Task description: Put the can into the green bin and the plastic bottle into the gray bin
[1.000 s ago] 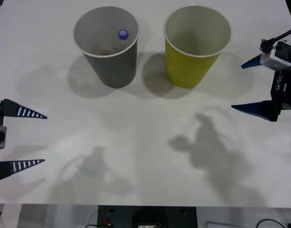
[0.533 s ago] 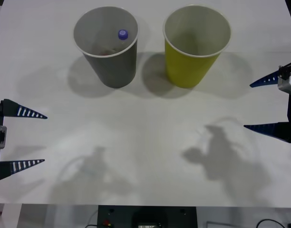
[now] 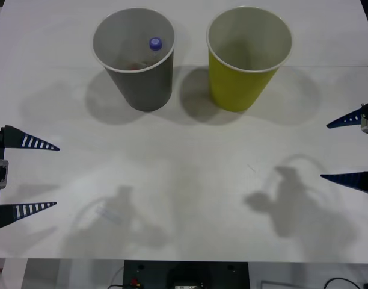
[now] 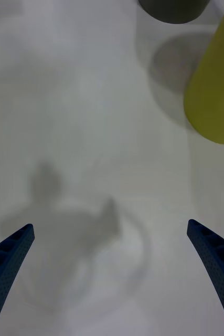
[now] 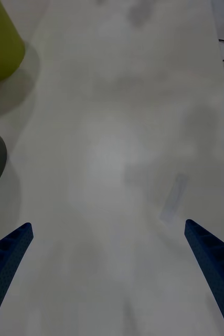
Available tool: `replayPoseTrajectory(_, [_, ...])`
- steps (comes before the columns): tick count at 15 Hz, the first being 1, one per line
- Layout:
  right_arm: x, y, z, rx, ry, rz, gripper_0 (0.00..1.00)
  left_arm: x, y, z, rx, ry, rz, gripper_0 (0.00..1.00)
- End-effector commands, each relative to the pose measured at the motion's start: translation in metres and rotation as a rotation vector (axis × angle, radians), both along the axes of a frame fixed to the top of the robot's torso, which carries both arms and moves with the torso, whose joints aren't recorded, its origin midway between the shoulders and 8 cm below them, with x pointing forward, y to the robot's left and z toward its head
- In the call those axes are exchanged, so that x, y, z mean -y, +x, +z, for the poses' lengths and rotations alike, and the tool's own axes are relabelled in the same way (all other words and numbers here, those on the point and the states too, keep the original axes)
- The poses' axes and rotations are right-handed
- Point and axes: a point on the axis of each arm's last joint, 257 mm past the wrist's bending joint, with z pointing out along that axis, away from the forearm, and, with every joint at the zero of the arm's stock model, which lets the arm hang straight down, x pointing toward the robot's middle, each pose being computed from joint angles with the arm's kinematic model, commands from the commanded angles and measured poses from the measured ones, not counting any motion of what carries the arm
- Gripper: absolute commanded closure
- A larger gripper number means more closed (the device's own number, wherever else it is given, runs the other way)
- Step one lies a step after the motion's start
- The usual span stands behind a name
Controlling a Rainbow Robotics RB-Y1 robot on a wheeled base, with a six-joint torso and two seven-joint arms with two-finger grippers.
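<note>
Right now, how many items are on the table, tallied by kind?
Bins: 2, the gray bin and the green bin.
Plastic bottles: 1, the plastic bottle, its blue-purple cap showing inside the gray bin.
Total: 3.
The left tool and right tool are both open and hold nothing.

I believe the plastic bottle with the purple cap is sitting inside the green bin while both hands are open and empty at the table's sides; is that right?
Not quite: the plastic bottle sits inside the gray bin, not the green bin, as the front view shows. The rest holds: the left hand and right hand are open and empty at the table's sides.
</note>
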Motion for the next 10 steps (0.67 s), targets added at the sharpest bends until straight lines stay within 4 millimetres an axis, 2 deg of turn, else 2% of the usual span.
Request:
replayPoseTrajectory(1, [0.013,0.001,-0.005,-0.011,-0.014,-0.011,0.0,0.0,0.0,0.0,0.0,0.0,0.0,0.0])
replayPoseTrajectory(10, [0.023,0.002,-0.005,0.036,-0.046,0.093,0.0,0.0,0.0,0.0,0.0,0.0,0.0,0.0])
